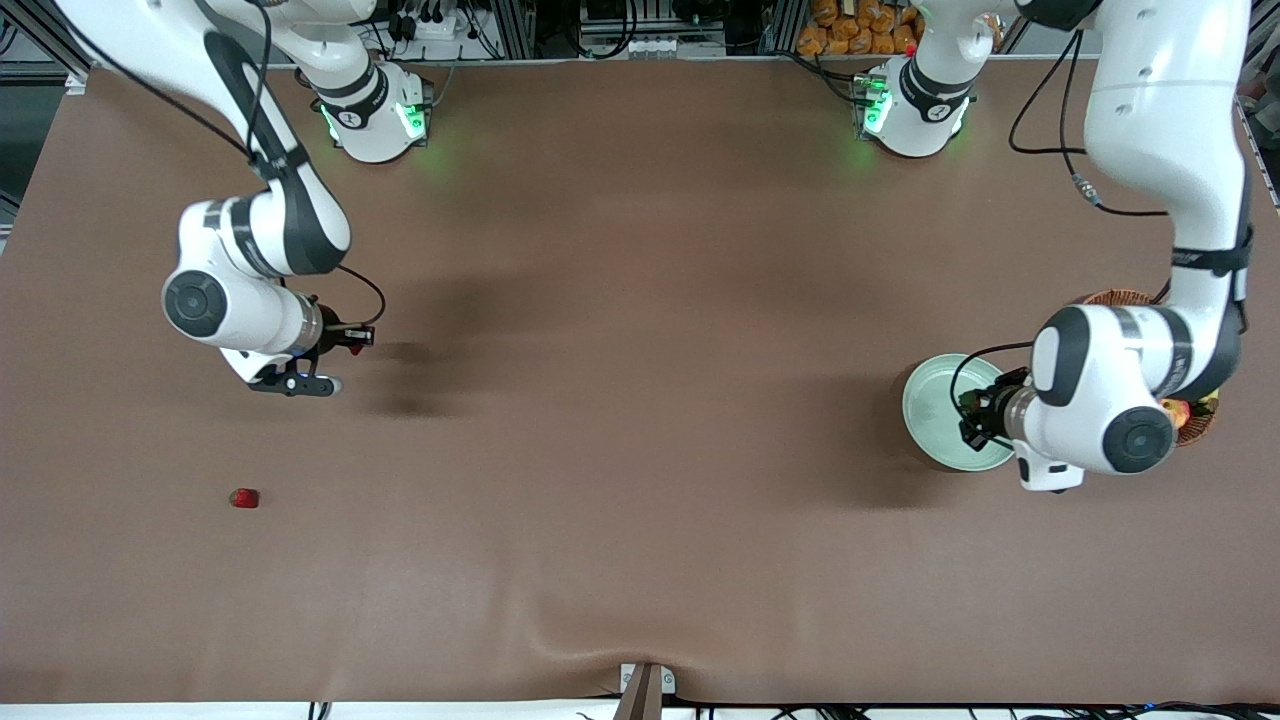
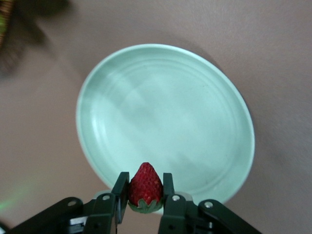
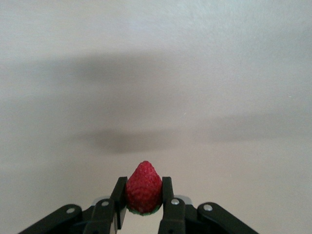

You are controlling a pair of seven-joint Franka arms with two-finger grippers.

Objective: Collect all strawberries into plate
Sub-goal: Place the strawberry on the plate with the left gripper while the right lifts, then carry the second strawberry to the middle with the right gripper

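My left gripper (image 2: 145,181) is shut on a red strawberry (image 2: 145,186) with a green cap, held just over the rim of the pale mint-green plate (image 2: 165,112). In the front view that gripper (image 1: 970,412) hangs over the plate (image 1: 932,405) at the left arm's end of the table. My right gripper (image 3: 144,187) is shut on a second strawberry (image 3: 144,189) above bare brown table. From the front it (image 1: 352,338) is up in the air at the right arm's end. A third strawberry (image 1: 244,497) lies on the table, nearer to the front camera than that gripper.
A brown wicker basket (image 1: 1120,297) stands beside the plate, mostly hidden under the left arm, with a red-yellow fruit (image 1: 1176,411) showing in it. The brown tablecloth (image 1: 640,400) covers the whole table and bulges at its front edge.
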